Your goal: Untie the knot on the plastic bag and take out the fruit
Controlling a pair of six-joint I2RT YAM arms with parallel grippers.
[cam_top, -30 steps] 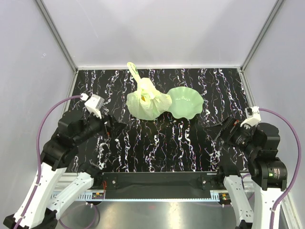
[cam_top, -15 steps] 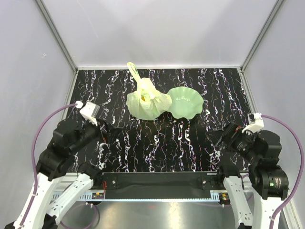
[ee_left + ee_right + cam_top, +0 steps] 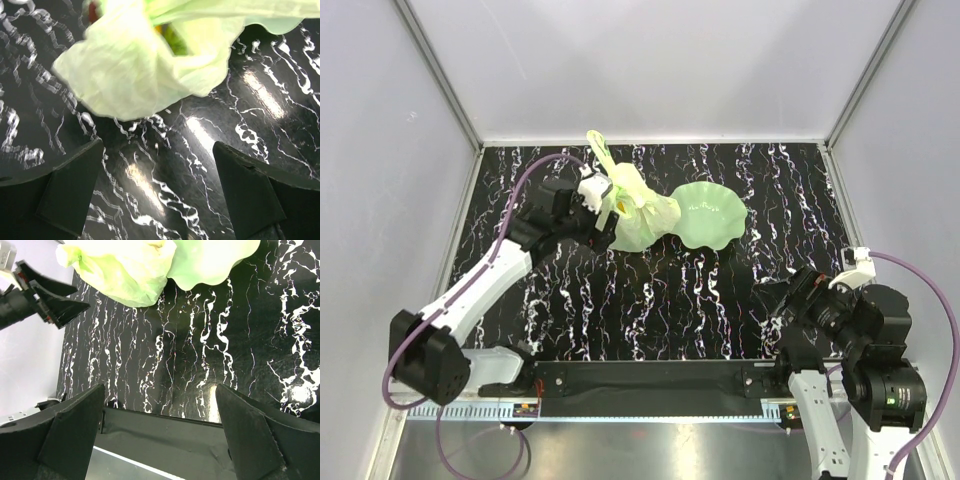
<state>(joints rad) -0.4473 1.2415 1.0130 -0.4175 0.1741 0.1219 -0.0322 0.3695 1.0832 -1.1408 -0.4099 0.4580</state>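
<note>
The pale green plastic bag lies at the back middle of the table. Its knot sits on top, with thin ends pointing to the back left. My left gripper is open, well above the table at the bag's left side, with nothing between its jaws. In the left wrist view the bag fills the top, just beyond the open fingers; a bit of orange and green fruit shows through a fold. My right gripper is open and empty at the near right. The right wrist view shows the bag.
A green wavy-edged dish stands against the bag's right side and also shows in the right wrist view. Grey walls close the table at the back and sides. A black rail runs along the near edge.
My left arm has swung from the near left out to the bag's left side. My right arm has drawn back slightly toward the near edge. The bag has not moved.
</note>
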